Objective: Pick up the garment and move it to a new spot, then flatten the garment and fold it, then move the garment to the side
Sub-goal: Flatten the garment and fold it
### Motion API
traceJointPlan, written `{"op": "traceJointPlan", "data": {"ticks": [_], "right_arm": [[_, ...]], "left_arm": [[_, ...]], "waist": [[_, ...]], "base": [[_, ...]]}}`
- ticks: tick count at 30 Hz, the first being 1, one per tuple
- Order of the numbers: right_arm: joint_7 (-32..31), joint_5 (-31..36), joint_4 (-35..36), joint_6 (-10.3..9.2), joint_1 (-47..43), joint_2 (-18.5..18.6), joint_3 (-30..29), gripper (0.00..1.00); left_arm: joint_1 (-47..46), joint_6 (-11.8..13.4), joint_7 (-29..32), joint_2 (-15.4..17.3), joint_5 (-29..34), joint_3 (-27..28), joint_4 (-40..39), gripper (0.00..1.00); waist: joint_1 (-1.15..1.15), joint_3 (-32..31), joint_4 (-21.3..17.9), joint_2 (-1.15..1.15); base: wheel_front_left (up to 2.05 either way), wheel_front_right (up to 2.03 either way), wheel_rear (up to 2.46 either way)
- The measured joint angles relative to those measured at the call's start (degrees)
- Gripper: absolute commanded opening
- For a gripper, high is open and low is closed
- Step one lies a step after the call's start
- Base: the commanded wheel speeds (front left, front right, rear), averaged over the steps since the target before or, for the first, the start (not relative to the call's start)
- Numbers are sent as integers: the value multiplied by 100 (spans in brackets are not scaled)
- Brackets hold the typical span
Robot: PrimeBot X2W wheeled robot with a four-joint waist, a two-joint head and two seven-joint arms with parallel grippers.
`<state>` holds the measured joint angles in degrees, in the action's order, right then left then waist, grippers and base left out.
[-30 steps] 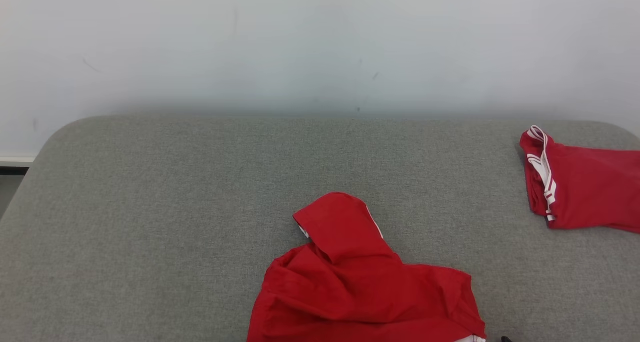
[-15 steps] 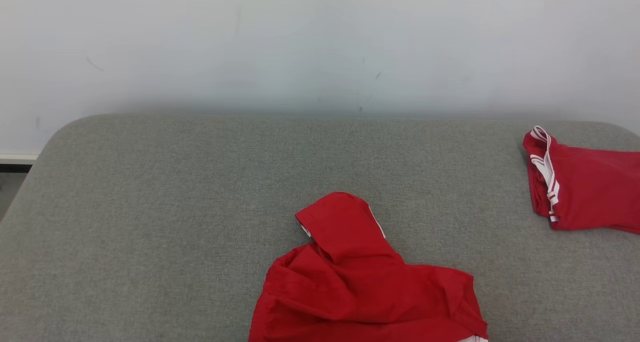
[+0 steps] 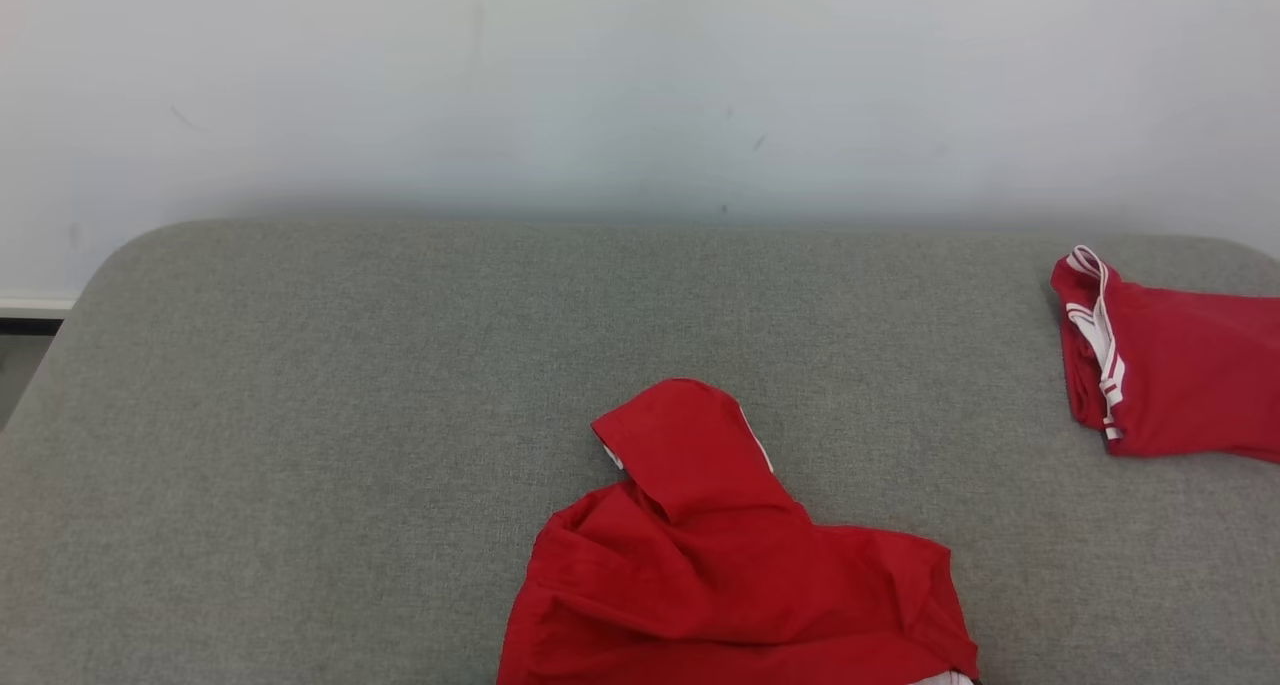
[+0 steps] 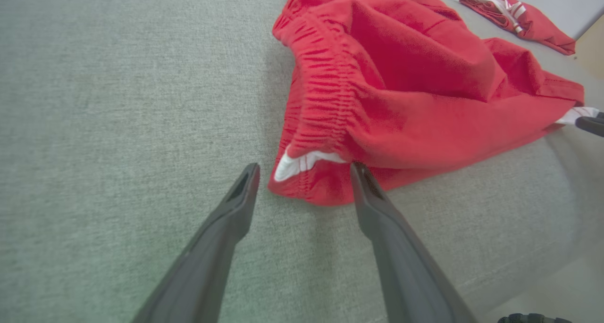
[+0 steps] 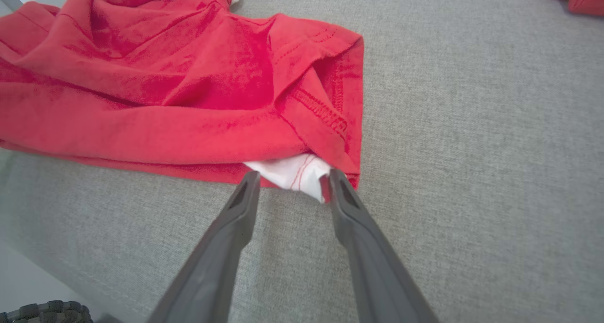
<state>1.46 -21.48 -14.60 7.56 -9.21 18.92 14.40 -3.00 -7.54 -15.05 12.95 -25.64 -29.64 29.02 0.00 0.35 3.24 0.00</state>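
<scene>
The red garment point(image 3: 720, 575) with white trim lies crumpled at the near edge of the grey padded table point(image 3: 300, 415). One folded flap points away from me. In the left wrist view my left gripper point(image 4: 304, 168) is open just above the table. Its tips stand either side of the garment's point(image 4: 406, 78) elastic waistband corner and white trim. In the right wrist view my right gripper point(image 5: 293, 174) is open, and a white hem corner of the garment point(image 5: 165, 87) sits between its fingertips.
A second red garment point(image 3: 1180, 375) with white stripes lies at the table's far right, also seen as a second red garment point(image 4: 514, 16) in the left wrist view. A pale wall point(image 3: 600, 85) rises behind the table. The table's near edge drops off just below my grippers.
The head camera has tilted a little, so the whole picture has shifted. A dark fingertip at the bottom right edge has left the head view. The garment lies as before.
</scene>
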Motion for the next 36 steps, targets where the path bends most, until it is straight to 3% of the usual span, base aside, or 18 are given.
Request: {"op": "traceJointPlan", "data": {"ticks": [1,2,11,18,24,30,36], "right_arm": [[2,2,-75,0,57,0,22,17],[33,13,-126,-1,134,0,68,0],[314,-180,-252,0,192,24,99,0],[338,-423,808,0,-305,286,-145,0],[41,-634,1742,-1,-284,279,-403,0],[-523,-960,2170,-1,509,185,-704,0],[-906,-1401,2006,-1,2297,-30,-815,0]], "left_arm": [[-53,0,0,-5,-58,-58,73,41],[-129,0,0,-2,-127,-141,151,0],[-293,0,0,97,-301,-377,-135,0],[297,0,0,508,-297,-214,-1127,0],[153,0,0,871,-399,-57,-1849,0],[-1187,-1,230,1390,-977,-374,-2247,0],[-3279,0,737,1928,-2070,-708,-2309,0]], "waist": [[0,19,5,0],[0,41,9,0],[0,71,72,0],[0,55,14,0],[0,66,-19,0],[1,182,-24,0],[1,551,-73,1]], "base": [[0,0,0],[0,0,0],[0,0,0],[0,0,0],[0,0,0],[0,0,0],[0,0,0]]}}
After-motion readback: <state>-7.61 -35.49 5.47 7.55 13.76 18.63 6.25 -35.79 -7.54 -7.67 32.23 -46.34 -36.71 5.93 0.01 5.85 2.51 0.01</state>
